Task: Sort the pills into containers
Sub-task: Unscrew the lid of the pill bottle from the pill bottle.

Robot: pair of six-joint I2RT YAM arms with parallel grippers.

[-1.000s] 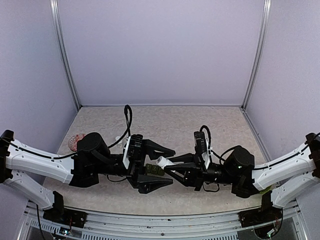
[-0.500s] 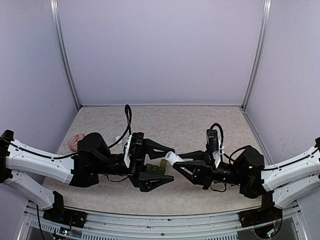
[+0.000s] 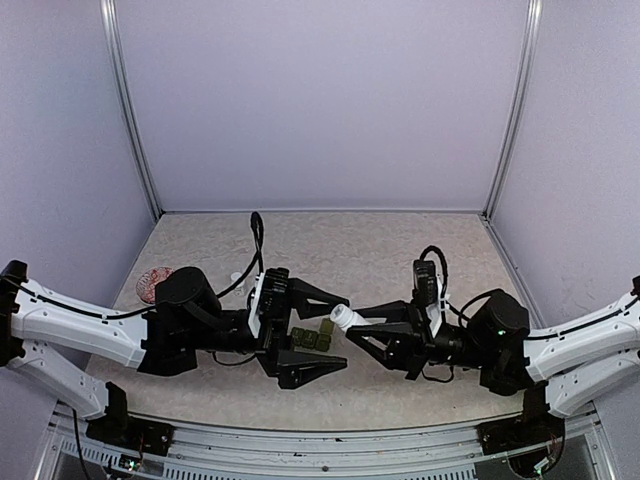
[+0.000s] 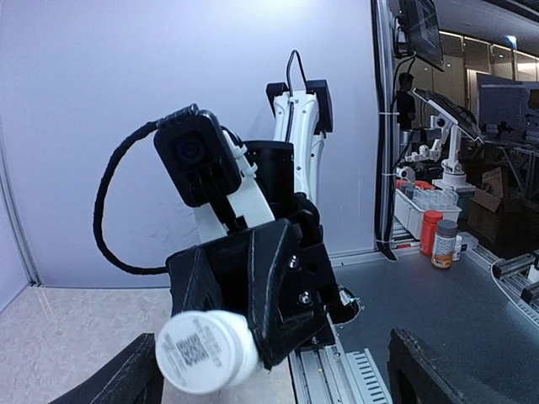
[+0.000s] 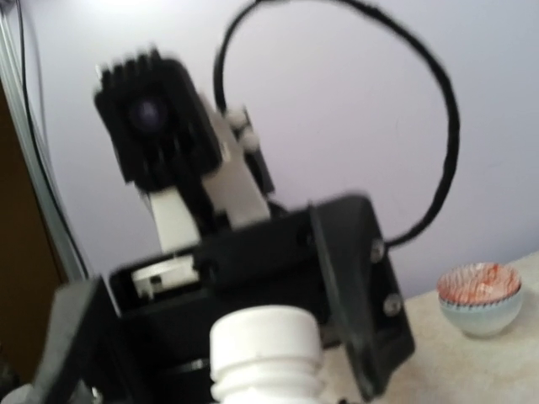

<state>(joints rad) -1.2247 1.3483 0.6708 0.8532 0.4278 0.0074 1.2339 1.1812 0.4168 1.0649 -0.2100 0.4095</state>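
1. At the far left of the speckled beige table (image 3: 330,245) stands a small round glossy bowl (image 3: 152,283). It is mottled red inside and pale blue outside, sits just behind the left arm and is well apart from both grippers.
2. The left arm (image 3: 80,325), a smooth white shell with black joints, reaches high over the table toward the middle.
3. The left gripper (image 3: 346,330) is matte black plastic with long wedge-shaped fingers. Its jaws are spread wide and hold nothing, one finger toward the back of the table and the other toward the near edge.
4. On the table, seen between those spread fingers lies a cluster of small olive-green blocky pieces (image 3: 310,338). They are too small to tell what they are.
5. Just right of the green pieces is the white plastic pill bottle (image 3: 343,317), a smooth cylinder lying roughly level and pointing at the left gripper.
   - In the left wrist view the bottle (image 4: 206,351) shows a flat round end with a black-and-white printed code label.
   - In the right wrist view the bottle (image 5: 268,345) shows a stepped, ridged profile.
6. The right gripper (image 3: 356,325), black and angular, is clamped on the bottle, with a finger on either side of its body.
7. The right arm (image 3: 590,335), white with black joints, stretches back to the right edge.
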